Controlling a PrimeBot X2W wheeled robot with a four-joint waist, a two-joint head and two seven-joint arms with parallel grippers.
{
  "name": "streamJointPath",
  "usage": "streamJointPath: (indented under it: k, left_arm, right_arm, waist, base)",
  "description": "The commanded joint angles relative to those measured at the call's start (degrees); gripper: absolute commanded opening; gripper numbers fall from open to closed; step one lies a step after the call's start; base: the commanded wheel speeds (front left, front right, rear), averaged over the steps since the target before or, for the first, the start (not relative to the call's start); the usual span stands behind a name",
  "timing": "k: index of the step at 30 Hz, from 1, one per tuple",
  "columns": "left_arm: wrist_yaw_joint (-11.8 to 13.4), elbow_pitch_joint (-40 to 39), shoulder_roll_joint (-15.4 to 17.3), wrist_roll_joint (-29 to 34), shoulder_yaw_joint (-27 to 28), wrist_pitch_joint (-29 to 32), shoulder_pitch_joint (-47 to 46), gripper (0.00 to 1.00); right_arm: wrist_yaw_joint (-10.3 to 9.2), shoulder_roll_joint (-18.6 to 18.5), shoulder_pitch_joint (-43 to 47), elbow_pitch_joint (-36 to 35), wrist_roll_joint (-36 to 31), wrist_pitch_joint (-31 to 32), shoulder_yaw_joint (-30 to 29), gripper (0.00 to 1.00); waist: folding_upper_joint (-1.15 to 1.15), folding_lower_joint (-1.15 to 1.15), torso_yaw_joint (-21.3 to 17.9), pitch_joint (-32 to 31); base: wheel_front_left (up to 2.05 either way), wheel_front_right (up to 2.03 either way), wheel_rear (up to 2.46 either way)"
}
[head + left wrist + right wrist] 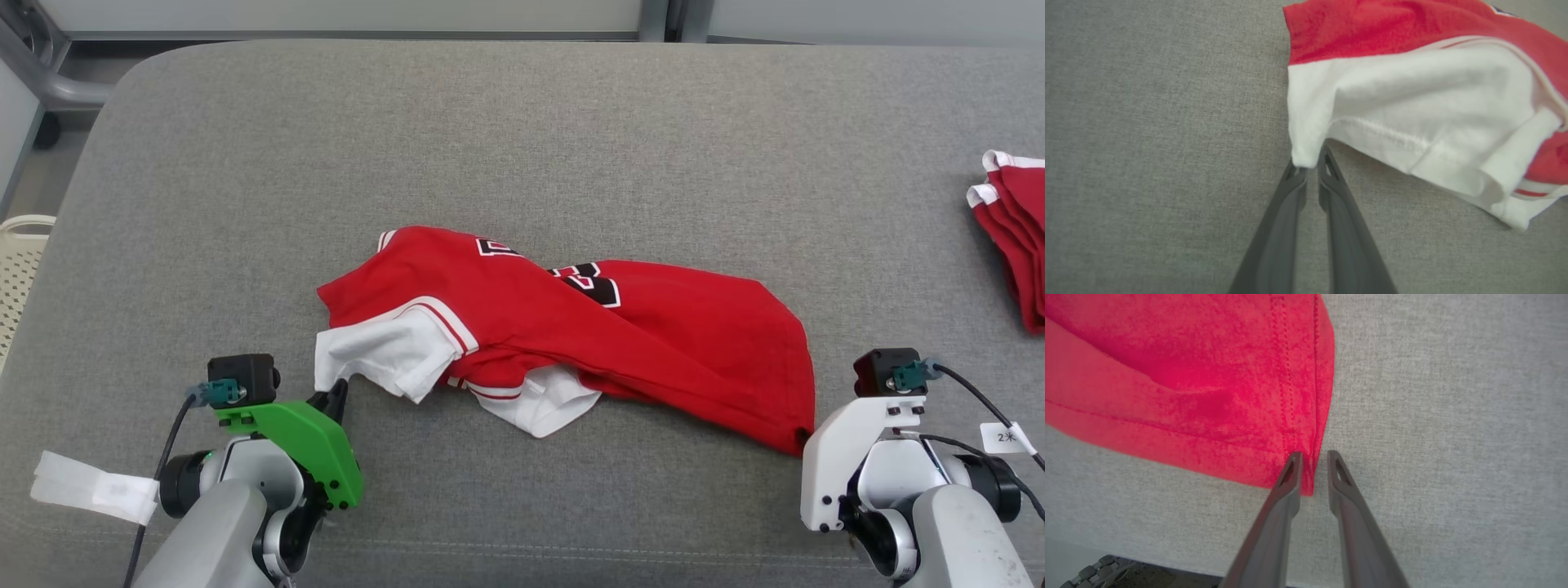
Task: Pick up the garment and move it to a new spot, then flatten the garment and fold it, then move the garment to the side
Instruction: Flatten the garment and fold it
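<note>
Left gripper: narrow, with a slim gap between the two dark fingers and the tips right at the lowest corner of the white sleeve. Corner tucked between the tips and touching them; pinched or merely resting there, impossible to tell.

Right gripper: fingers a little apart, astride the near corner of the red hem, one finger lying over the cloth, the other just beside its edge with a thin strip of grey between. Not clamped.

Between the two, the garment: a red jersey with white sleeves and dark numerals, rumpled and twisted, stretched across the middle of the grey cushion, sleeve end toward the left gripper, hem end toward the right one.

Farther out, near the right edge in the head view, a stack of folded red clothes, well apart from the garment.
</note>
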Motion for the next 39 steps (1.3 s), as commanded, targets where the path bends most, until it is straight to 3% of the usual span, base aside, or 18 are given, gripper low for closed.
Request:
streamJointPath:
  k: [1, 8, 9, 10, 11, 17, 22, 28, 39]
  left_arm:
    - [0.28, -0.08, 0.29, -0.14, 0.05, -0.22, -0.96, 0.13]
    - [0.5, -0.17, 0.36, -0.33, -0.06, 0.02, -1.07, 0.15]
    - [0.5, -0.19, 0.36, -0.36, -0.07, 0.04, -1.08, 0.15]
    - [0.56, -0.21, 0.34, -0.4, -0.12, 0.07, -1.04, 0.15]
    - [0.62, -0.24, 0.34, -0.44, -0.15, 0.11, -1.01, 0.15]
    - [0.76, -0.27, 0.5, -0.65, -0.23, 0.03, -0.91, 0.12]
    - [0.75, -0.4, 0.6, -0.74, -0.11, -0.56, -0.63, 0.0]
    - [0.74, -1.26, 0.84, -0.92, 0.5, -2.27, -0.06, 0.0]
    - [1.21, -8.84, 0.68, -2.32, 4.69, -10.04, -1.31, 0.0]
  right_arm:
    - [0.0, -0.17, -0.61, 0.34, 0.27, -0.35, 0.29, 0.38]
    - [0.0, -0.18, -1.17, 1.27, 0.77, -0.6, 0.85, 0.29]
    - [0.0, -0.16, -1.14, 1.39, 0.86, -0.5, 1.04, 0.2]
    - [0.0, -0.17, -1.12, 1.48, 1.02, -0.44, 1.17, 0.05]
    - [0.0, -0.18, -1.15, 1.54, 1.11, -0.41, 1.23, 0.0]
    - [0.0, -0.18, -1.32, 1.23, 0.89, -1.05, 1.02, 0.0]
    - [0.0, -0.18, -0.76, -0.12, 0.74, -1.47, 0.61, 0.0]
    - [0.0, -0.18, -0.03, -1.87, 1.79, -1.77, 0.72, 0.0]
    - [0.0, -0.18, -3.63, -4.71, 8.63, -8.77, -3.79, 0.0]
  waist:
    - [0.0, 0.0, 0.05, 0.05]
    - [0.0, 0.0, 0.2, 0.1]
    - [0.0, 0.0, 0.21, 0.1]
    - [0.0, 0.0, 0.21, 0.1]
    - [0.0, 0.0, 0.2, 0.1]
    - [0.0, 0.0, 0.03, -0.05]
    - [0.0, 0.0, -0.2, -0.64]
    - [0.0, 0.0, -0.53, -1.65]
    - [0.0, 0.0, -0.86, -4.78]
  base:
    - [0.0, 0.0, 0.0]
    - [0.0, 0.0, 0.0]
    - [0.0, 0.0, 0.0]
    - [0.0, 0.0, 0.0]
    - [0.0, 0.0, 0.0]
    - [0.0, 0.0, 0.0]
    - [0.0, 0.0, 0.0]
    - [0.0, 0.0, 0.0]
    - [0.0, 0.0, 0.0]
